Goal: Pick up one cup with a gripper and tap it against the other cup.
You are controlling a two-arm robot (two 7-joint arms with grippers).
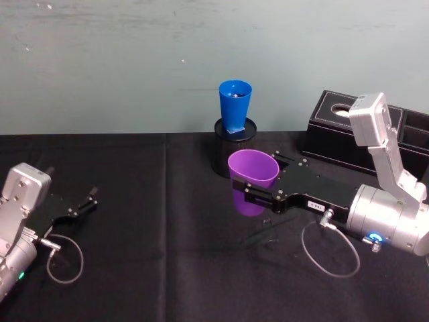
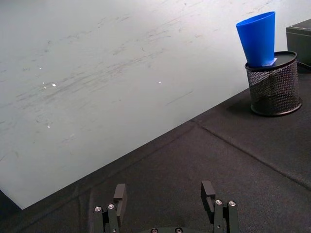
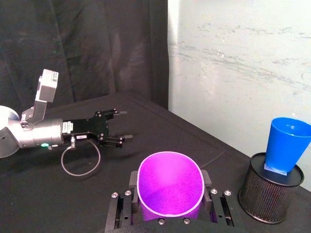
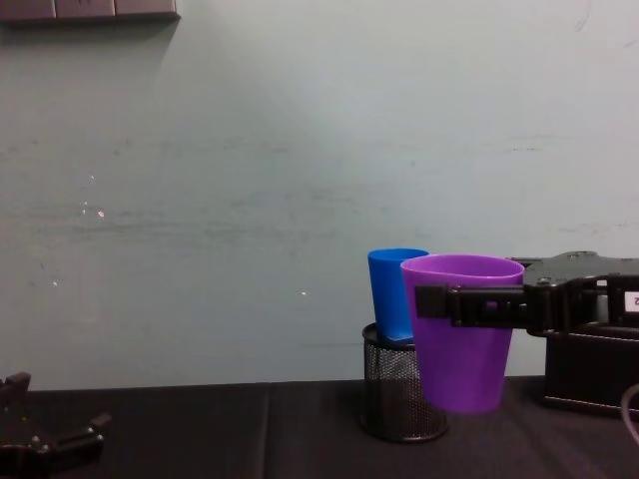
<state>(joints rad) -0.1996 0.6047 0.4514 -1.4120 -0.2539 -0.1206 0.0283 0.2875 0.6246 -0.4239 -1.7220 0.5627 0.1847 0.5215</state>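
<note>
Smooth tapered purple tumbler (image 1: 253, 168), upright, rim up, clenched in right tool (image 1: 261, 178) beside mesh pen holder (image 1: 224, 159); left tool (image 1: 86, 203) released.

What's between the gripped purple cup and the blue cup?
Just the mesh holder that the blue cup stands on; head view shows it ahead of the purple cup.

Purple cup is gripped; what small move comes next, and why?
Probably ease the right end effector, shut on the purple cup, toward the blue cup on the mesh holder: a gap separates the cups. The left end effector sits parked at far left.
</note>
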